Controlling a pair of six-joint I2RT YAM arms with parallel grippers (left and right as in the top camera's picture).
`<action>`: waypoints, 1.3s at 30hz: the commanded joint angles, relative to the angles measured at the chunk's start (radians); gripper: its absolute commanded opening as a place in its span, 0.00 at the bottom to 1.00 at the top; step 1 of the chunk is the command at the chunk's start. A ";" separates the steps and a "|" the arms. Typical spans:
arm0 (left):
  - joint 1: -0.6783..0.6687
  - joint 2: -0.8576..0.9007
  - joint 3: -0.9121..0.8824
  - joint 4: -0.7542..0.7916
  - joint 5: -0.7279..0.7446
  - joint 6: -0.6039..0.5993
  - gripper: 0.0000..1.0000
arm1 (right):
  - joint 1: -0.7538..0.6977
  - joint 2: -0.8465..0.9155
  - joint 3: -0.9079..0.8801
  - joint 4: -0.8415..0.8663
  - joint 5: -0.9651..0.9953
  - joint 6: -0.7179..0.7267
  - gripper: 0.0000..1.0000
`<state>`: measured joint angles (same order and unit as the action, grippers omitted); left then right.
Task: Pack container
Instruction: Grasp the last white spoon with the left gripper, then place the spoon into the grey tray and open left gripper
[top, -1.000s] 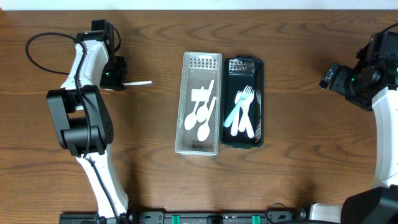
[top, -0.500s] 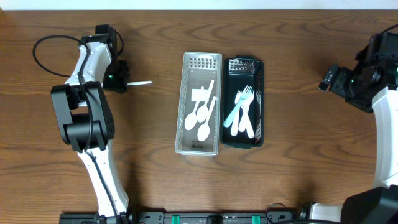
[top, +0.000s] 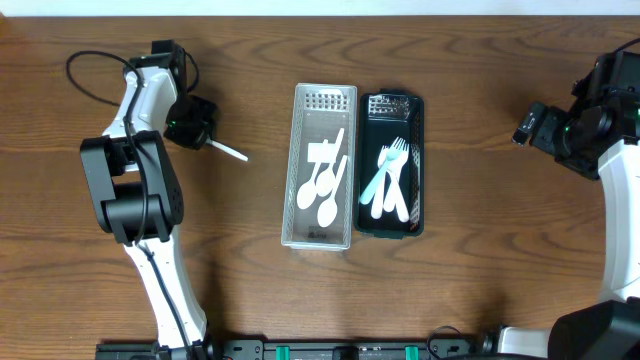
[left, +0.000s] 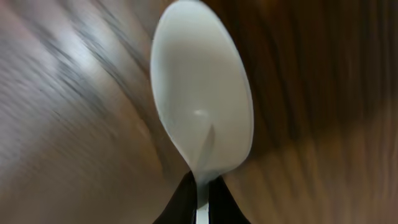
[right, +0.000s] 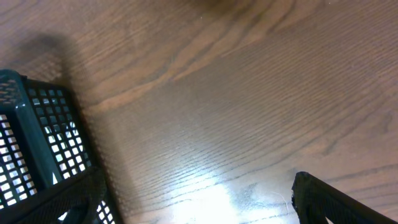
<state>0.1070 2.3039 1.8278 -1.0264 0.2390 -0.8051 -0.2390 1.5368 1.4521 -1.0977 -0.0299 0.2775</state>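
My left gripper (top: 203, 138) is shut on the handle of a white plastic spoon (top: 232, 152), which sticks out down and to the right over the wood at the far left. In the left wrist view the spoon's bowl (left: 202, 106) fills the frame, with the gripper (left: 200, 190) pinching its neck. A white mesh basket (top: 291, 170) at centre holds several white spoons (top: 322, 190). Beside it, a dark basket (top: 419, 160) holds white and pale blue forks (top: 390, 180). My right gripper (top: 528, 125) hangs open at the far right, with nothing between its fingers (right: 323, 199).
A corner of the dark basket (right: 31, 143) shows at the left of the right wrist view, with bare wood under the open right gripper (right: 199, 208). A black cable (top: 85, 70) loops near the left arm.
My left gripper has shut on the white spoon. Its wrist has turned, so the spoon now points down and to the right rather than straight right. The right arm has stayed still.
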 joint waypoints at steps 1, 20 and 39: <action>-0.025 -0.092 0.018 -0.043 0.089 0.343 0.06 | -0.008 0.000 -0.002 0.006 -0.004 -0.002 0.99; -0.570 -0.416 -0.031 -0.181 -0.183 0.719 0.06 | -0.008 0.000 -0.002 0.051 -0.004 -0.002 0.99; -0.603 -0.420 0.046 -0.227 -0.203 0.719 0.71 | -0.008 0.000 -0.002 0.058 -0.004 -0.002 0.99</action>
<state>-0.4995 1.9621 1.8004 -1.2297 0.0486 -0.0925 -0.2390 1.5368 1.4517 -1.0424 -0.0299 0.2775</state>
